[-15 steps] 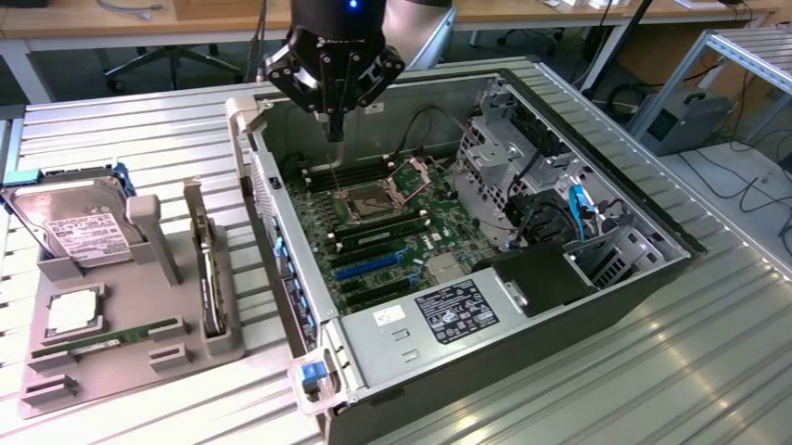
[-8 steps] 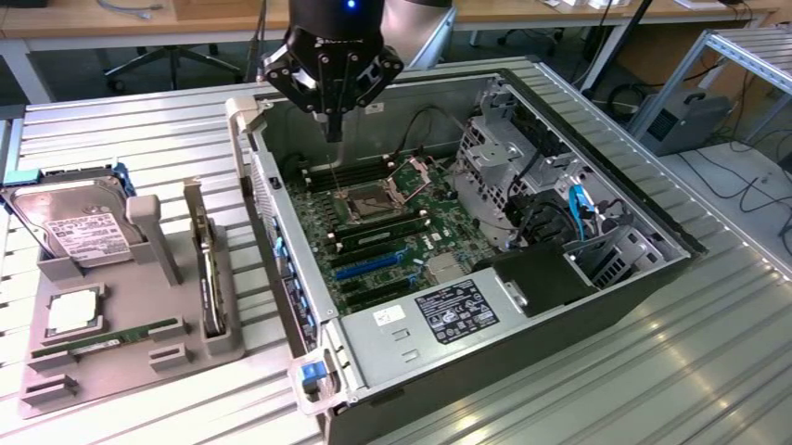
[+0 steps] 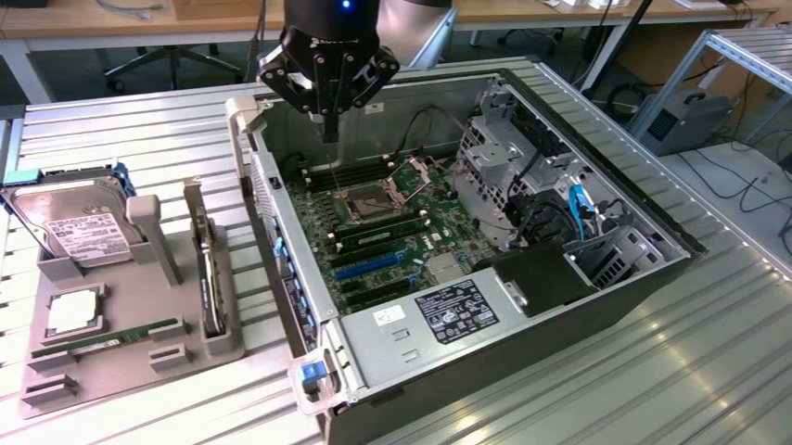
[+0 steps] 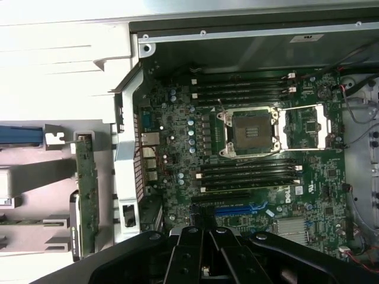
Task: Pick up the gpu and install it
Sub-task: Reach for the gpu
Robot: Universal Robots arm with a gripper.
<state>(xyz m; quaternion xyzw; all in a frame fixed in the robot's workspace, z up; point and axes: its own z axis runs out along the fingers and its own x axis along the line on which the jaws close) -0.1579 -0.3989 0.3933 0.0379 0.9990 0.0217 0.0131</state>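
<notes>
The gpu (image 3: pixel 208 269) is a thin dark card standing on edge in a slot of the grey holder (image 3: pixel 124 371), on the exterior view's left beside the open computer case (image 3: pixel 520 343). In the wrist view the gpu (image 4: pixel 86 195) appears as a narrow green strip outside the case wall. My gripper (image 3: pixel 329 130) hangs shut over the far end of the case, above the motherboard (image 3: pixel 384 232), with nothing between its fingers. In the wrist view the gripper (image 4: pixel 204 234) is over the board near the blue expansion slot (image 4: pixel 237 209).
The holder also carries a silver hard drive (image 3: pixel 81 227), a processor chip (image 3: pixel 74 311) and a green memory stick (image 3: pixel 106 343). Inside the case are the open processor socket (image 4: pixel 247 133), a drive cage (image 3: pixel 495 158), loose cables (image 3: pixel 576 209) and the power supply (image 3: pixel 452 311).
</notes>
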